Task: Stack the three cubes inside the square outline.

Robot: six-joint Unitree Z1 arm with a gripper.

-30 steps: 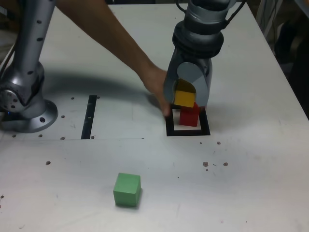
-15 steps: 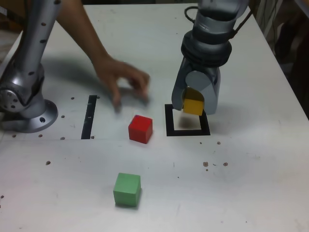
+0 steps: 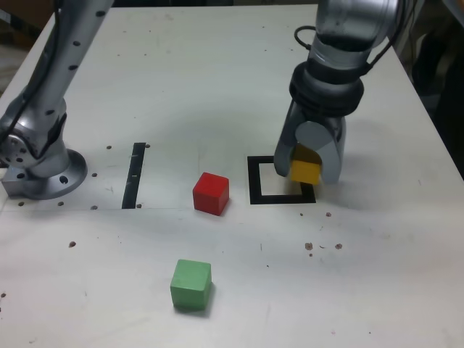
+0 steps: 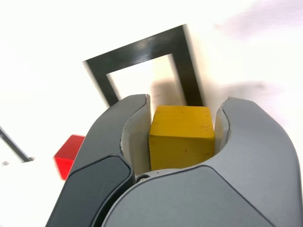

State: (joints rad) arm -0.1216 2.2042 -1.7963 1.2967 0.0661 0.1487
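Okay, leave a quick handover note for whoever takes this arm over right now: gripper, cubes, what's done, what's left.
Gripper: shut on the yellow cube, held above the table at the square outline's edge on the exterior view's right.
Square outline: nothing inside it.
Red cube: on the table outside the outline, on the exterior view's left of it.
Green cube: on the table, nearer the camera, apart from the rest.
Done: nothing stacked.
Left: probably set the yellow cube in the outline, then stack red and green on it.
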